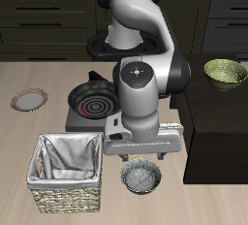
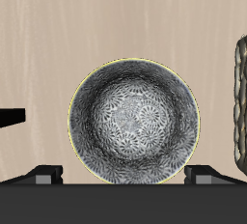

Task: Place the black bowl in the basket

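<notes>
I have the gripper (image 1: 142, 158) hanging directly above the small round black bowl (image 1: 142, 176) with its grey speckled shiny inside, which sits on the light wooden desk (image 1: 208, 195) just beside the square tan woven wicker basket (image 1: 66, 174) with grey-white cloth lining. In my wrist view the bowl (image 2: 134, 121) lies centred between the two fingers (image 2: 45, 177), which stand spread narrower than its rim, holding nothing. The basket's (image 2: 239, 102) wall shows close by.
</notes>
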Robot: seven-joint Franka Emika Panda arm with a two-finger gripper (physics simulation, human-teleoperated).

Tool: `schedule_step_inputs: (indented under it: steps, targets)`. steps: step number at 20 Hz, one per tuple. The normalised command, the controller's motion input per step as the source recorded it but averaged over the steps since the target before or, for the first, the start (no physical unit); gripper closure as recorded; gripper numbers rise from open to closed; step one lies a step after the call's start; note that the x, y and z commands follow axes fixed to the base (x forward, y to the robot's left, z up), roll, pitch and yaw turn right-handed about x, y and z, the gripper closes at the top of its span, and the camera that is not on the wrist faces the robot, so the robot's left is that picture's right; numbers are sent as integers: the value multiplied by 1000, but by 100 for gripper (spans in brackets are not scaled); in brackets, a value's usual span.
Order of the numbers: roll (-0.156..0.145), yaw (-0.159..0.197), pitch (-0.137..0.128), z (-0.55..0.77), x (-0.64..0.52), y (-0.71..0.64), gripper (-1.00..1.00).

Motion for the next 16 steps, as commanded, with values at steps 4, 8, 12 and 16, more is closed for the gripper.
schedule_step_inputs:
  steps: [4, 8, 12, 16]
  targets:
    - [-9, -1, 13, -115, 56, -20, -100]
    - [-8, 1, 0, -35, 30, -33, -100]
    - [-14, -2, 16, -129, 50, -67, -100]
    - [-4, -5, 22, -144, -6, -41, -100]
